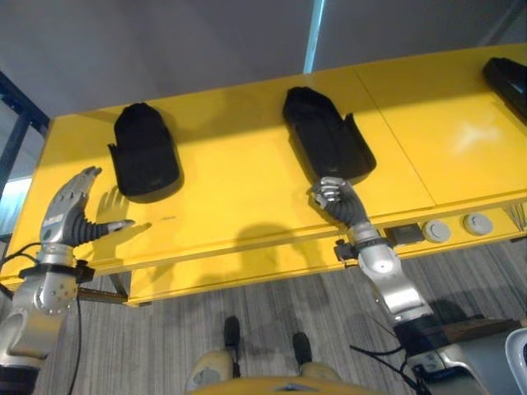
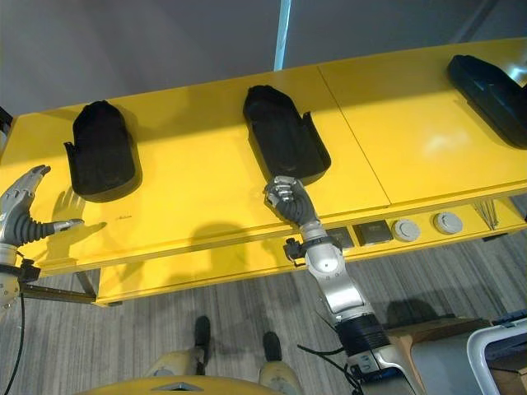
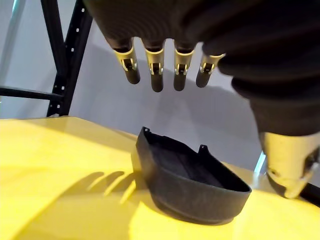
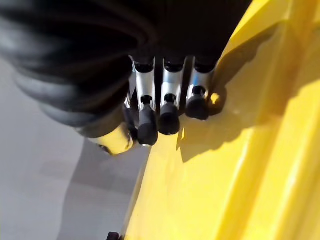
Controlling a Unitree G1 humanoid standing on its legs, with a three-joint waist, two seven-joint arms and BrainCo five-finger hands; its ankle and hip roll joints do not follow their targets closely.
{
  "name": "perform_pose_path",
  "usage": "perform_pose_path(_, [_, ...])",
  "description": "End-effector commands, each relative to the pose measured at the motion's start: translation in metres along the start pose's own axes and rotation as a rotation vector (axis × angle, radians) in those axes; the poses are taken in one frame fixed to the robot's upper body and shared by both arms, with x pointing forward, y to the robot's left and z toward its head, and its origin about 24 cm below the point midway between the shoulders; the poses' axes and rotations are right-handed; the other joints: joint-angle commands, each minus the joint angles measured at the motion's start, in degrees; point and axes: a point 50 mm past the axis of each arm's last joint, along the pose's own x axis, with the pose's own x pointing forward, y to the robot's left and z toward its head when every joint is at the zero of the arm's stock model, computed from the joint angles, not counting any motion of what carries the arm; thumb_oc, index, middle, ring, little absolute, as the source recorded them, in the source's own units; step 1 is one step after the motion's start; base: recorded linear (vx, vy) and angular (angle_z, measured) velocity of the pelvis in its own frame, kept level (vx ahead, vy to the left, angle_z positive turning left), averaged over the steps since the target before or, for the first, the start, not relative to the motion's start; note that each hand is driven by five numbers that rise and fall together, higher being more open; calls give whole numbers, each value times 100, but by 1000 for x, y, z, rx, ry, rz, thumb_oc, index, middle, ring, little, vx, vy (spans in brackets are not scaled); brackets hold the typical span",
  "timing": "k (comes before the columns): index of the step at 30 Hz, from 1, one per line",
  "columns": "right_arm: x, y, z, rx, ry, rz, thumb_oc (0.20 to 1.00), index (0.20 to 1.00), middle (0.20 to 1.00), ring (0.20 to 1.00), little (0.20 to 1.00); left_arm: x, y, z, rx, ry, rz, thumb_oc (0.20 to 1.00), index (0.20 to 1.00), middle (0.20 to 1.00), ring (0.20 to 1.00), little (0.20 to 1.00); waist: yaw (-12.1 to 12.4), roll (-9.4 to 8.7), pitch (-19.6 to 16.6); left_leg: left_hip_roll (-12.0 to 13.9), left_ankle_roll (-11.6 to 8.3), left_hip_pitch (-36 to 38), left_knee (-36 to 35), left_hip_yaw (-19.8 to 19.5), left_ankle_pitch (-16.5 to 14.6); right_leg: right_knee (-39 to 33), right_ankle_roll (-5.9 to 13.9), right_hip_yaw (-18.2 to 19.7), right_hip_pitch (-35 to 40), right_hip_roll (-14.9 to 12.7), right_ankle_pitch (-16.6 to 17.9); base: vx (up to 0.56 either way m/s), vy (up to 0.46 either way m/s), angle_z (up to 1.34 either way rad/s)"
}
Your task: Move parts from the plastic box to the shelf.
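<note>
Two black moulded parts lie on the yellow shelf [image 1: 230,181]: one at the left [image 1: 144,148], one in the middle [image 1: 325,132]. My left hand [image 1: 72,210] hovers open over the shelf's left end, just in front of the left part [image 3: 190,180], with straight fingers [image 3: 157,75] and nothing in it. Close to the near end of the middle part, my right hand [image 1: 336,200] rests at the shelf's front. Its fingers [image 4: 167,112] are curled against the yellow surface [image 4: 225,175] and hold nothing.
A third black part [image 2: 490,86] lies at the shelf's far right. Round white discs and dark square pieces lie on a lower yellow shelf. A dark rack post [image 1: 16,123] stands at the left. A pale box rim [image 2: 494,346] shows at the lower right.
</note>
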Motion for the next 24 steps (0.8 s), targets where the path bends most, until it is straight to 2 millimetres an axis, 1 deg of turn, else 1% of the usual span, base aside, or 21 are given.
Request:
perform_pose_path(1, [15,-1,25,17,-132,-52,200,200,200,200,200,17,22,14,-43,-91,146,1000,1000,1000,1000,1000,67,-95,15,174,-114,405,698,266,-1259,575,310,-201,-106,-123,-792,0,0,0])
perform_pose_path(6, [16,1,23,18,-128,-58,200,200,200,200,200,15,22,15,-63,-92,158,1000,1000,1000,1000,1000,81,-60,-29,177,-116,430,677,263,-1256,558,290,-217,-75,-108,-799,0,0,0])
perform_pose_path(10, [15,5,22,31,-124,-42,200,200,200,200,200,14,19,13,-77,-75,155,1000,1000,1000,1000,1000,77,-67,-77,180,-116,477,676,265,-1275,551,273,-255,-23,-105,-810,0,0,0])
perform_pose_path(13, [15,8,24,54,-134,-23,200,200,200,200,200,14,18,16,-94,-87,158,1000,1000,1000,1000,1000,73,-80,-90,172,-114,495,680,248,-1285,540,273,-262,25,-106,-812,0,0,0])
perform_pose_path(16, [13,15,38,130,-199,88,200,200,200,200,200,22,17,30,-164,-144,165,1000,1000,1000,1000,1000,34,-148,-100,155,-110,502,717,211,-1304,563,282,-269,60,-116,-805,-11,9,0])
perform_pose_path(18, [13,13,38,131,-198,89,200,200,200,200,200,22,17,31,-166,-145,165,1000,1000,1000,1000,1000,36,-142,-96,153,-109,503,720,207,-1305,563,284,-273,65,-119,-807,-9,13,2])
perform_pose_path(19, [8,17,46,151,-231,183,200,200,200,200,200,25,13,41,-231,-186,148,1000,1000,1000,1000,1000,-9,-198,-121,136,-105,510,750,176,-1329,575,289,-265,93,-126,-805,-24,31,1])
perform_pose_path(21, [1,18,62,120,-306,297,203,203,203,203,203,29,11,55,-294,-250,128,1000,1000,1000,1000,1000,-64,-300,-172,130,-102,522,796,150,-1374,586,304,-268,134,-138,-801,-25,29,7])
perform_pose_path(22, [-3,17,68,124,-334,322,533,533,533,533,533,30,10,59,-322,-263,127,1000,1000,1000,1000,1000,-79,-333,-194,124,-98,532,812,147,-1394,593,308,-271,153,-148,-803,-22,30,11])
perform_pose_path(23, [-8,13,75,121,-370,343,1000,1000,1000,1000,1000,31,9,65,-370,-283,128,1000,1000,1000,1000,1000,-114,-376,-222,112,-92,547,844,147,-1422,591,320,-258,182,-155,-801,-10,46,12])
perform_pose_path(24, [-16,7,84,133,-418,353,1000,1000,1000,1000,1000,30,9,71,-443,-312,141,1000,1000,1000,1000,1000,-205,-449,-276,108,-72,591,877,165,-1475,603,351,-230,209,-166,-788,-4,61,7])
